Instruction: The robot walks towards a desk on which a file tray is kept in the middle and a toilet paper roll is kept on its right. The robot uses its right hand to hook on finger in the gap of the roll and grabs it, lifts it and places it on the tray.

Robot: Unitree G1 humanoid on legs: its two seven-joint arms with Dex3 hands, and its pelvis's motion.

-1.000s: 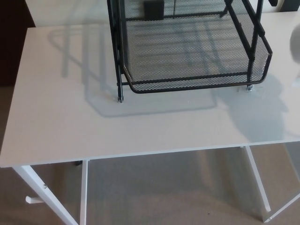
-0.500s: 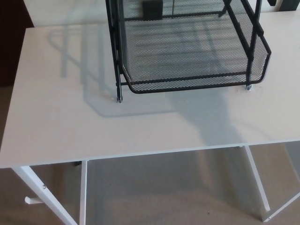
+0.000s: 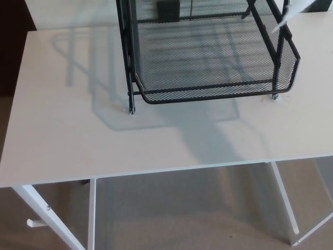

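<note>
Looking down through the head cam at the desk [image 3: 78, 135], which is white and fills most of the shot. The tray [image 3: 208, 96] is a black mesh one, sitting towards the far side and a bit right of centre, with its top cut off by the frame. Its front rim curves round at the near corners. It stands on little feet, and I can see the left foot [image 3: 132, 109] and the right foot [image 3: 274, 97] touching the desktop. The bottom shelf of the tray looks bare mesh as far as I can see. There's a small dark block [image 3: 167, 9] at the very top edge, behind the mesh, and I can't tell what that is.

As for the roll, I honestly can't say for sure where it is. The only candidate is a pale streak [image 3: 292, 11] at the top right, blurred, tapering down to the tray's right upright. Could be the roll or loose paper, too smeared to call. I can't tell if it's touching the tray.

Neither the right hand nor the left hand is in the shot, so I can't tell whether either one is wide, narrow or holding anything.

A soft shadow [image 3: 208, 138] lies on the desk just in front of the tray. Below the near edge are the white legs [image 3: 92, 213] and beige carpet [image 3: 182, 208]. Something dark brown [image 3: 10, 47] stands off the desk's left end.
</note>
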